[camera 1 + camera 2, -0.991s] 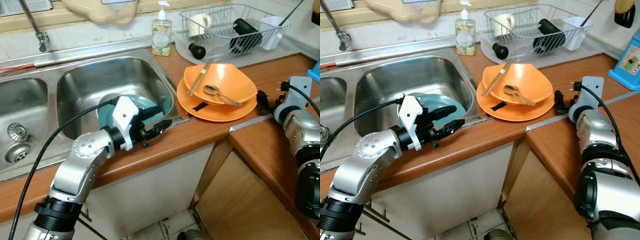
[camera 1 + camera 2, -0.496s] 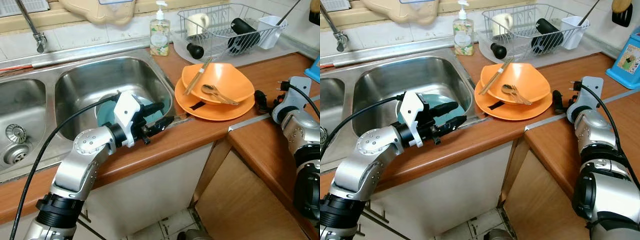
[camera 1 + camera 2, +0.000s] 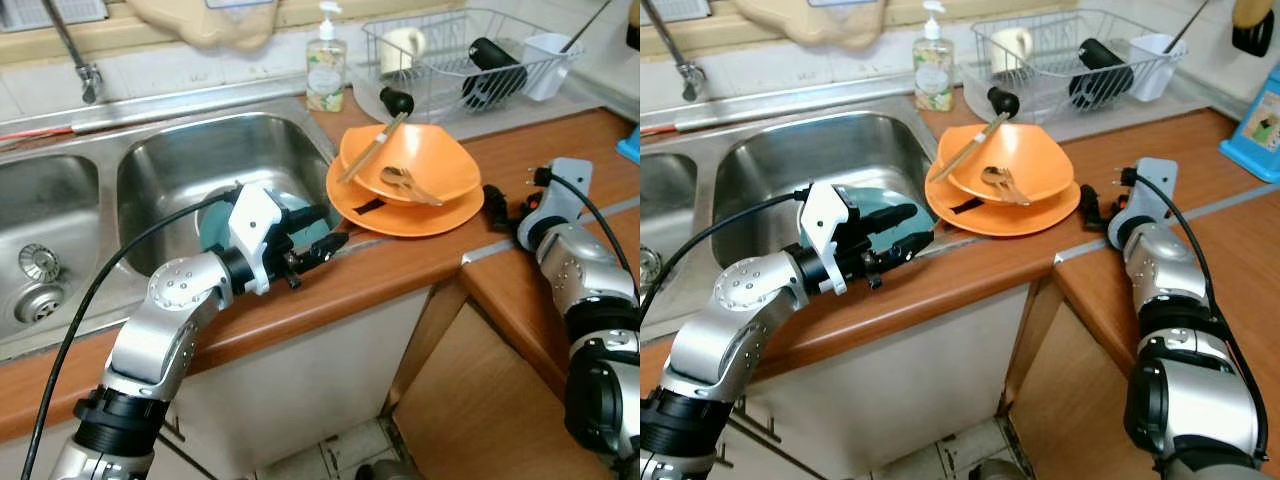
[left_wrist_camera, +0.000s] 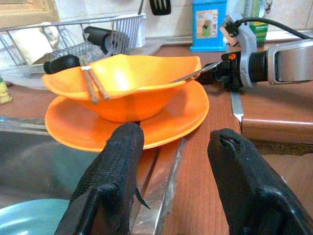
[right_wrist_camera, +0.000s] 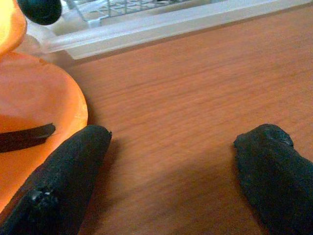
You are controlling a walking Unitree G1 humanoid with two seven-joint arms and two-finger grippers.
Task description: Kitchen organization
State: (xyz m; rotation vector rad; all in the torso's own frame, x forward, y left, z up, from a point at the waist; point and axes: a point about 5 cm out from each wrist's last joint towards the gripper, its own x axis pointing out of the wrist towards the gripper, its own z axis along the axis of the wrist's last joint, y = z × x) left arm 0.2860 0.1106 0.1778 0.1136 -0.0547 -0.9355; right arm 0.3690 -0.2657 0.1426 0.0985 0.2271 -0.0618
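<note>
Two grippers flank the orange plate [image 3: 404, 214], which rests on the wooden counter [image 3: 520, 140] beside the sink [image 3: 190, 165], an orange bowl [image 3: 415, 168] with chopsticks [image 3: 368, 155] and a spoon [image 3: 405, 184] stacked on it. Left gripper [image 3: 325, 227] sits at the plate's sink side, fingers parted, empty. Right gripper [image 5: 166, 166] sits at the opposite rim, fingers spread wide, empty.

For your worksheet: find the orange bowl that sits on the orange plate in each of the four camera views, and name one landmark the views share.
Left eye view: the orange bowl is right of centre, beside the sink.
Right eye view: centre, on the wooden counter.
Left wrist view: upper middle, beyond the left gripper.
Right wrist view: an orange sliver at the upper edge, perhaps its rim.
Shared landmark: the orange plate under it.
</note>
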